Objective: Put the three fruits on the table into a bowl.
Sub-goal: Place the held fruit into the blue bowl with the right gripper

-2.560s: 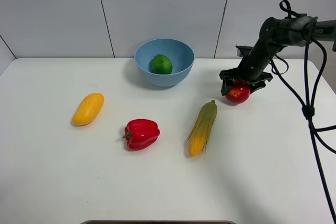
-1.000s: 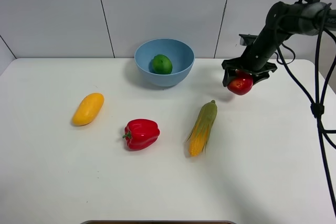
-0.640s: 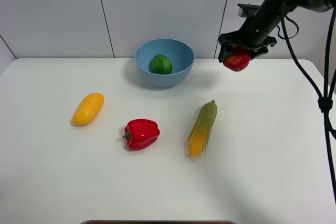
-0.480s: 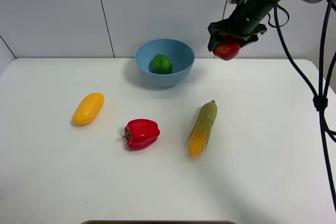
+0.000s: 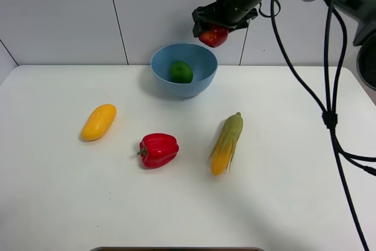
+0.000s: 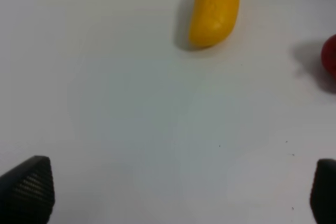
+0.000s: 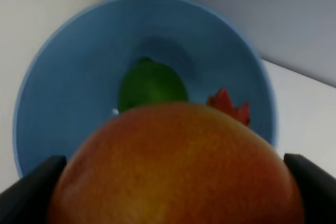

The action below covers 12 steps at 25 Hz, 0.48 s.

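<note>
Nearest the high camera, a bell pepper (image 5: 158,150) and a corn cob (image 5: 227,143) lie on the white surface (image 5: 282,204) at about 7 and 5 o'clock of the bowl (image 5: 194,89). Neither belongs to the job. The mango (image 5: 98,121) lies a little farther back, at 8 o'clock of the bowl and well apart from it. The left tool (image 6: 176,190) hovers over bare surface with its jaws spread wide and nothing between them, and the mango is ahead of it in its own wrist view.

The green fruit (image 5: 181,72) rests in the bowl near the middle. Farthest back, the right tool (image 5: 215,27) is clamped part-way closed on the red fruit (image 5: 214,35), holding it in the air at roughly 1 o'clock of the bowl, above the rim. The wrist view shows the blue hollow beyond the fruit.

The step in hand looks like the drop. It probably goes best if the fruit is carried inward until it hangs over the open floor of the bowl, towards 3 o'clock of the green fruit rather than on top of it. It should then be lowered below the rim before the jaws part (a release from this height could bounce it out or nudge the light bowl). After that, the tool can open fully and rise straight up, clear of the wall.
</note>
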Each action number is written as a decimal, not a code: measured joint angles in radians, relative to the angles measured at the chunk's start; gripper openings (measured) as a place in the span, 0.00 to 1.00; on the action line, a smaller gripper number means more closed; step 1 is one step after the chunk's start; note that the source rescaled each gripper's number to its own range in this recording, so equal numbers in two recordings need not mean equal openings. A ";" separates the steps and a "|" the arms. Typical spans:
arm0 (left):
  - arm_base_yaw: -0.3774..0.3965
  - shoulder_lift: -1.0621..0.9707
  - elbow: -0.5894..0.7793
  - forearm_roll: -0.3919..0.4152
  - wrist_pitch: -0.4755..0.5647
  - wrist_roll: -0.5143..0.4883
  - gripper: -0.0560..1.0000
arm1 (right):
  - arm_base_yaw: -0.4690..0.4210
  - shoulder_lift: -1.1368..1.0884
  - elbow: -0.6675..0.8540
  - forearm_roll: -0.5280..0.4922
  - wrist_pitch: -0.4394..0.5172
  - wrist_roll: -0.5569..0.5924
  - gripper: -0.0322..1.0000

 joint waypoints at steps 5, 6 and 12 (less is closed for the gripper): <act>0.000 0.000 0.000 0.000 0.000 0.000 1.00 | 0.032 0.070 -0.001 0.003 -0.071 0.000 0.39; 0.000 0.000 0.000 0.000 0.000 0.000 1.00 | 0.035 0.079 -0.001 0.003 -0.078 0.000 0.39; 0.000 0.000 0.000 0.000 0.000 0.000 1.00 | 0.038 0.109 -0.001 -0.004 -0.084 0.000 0.39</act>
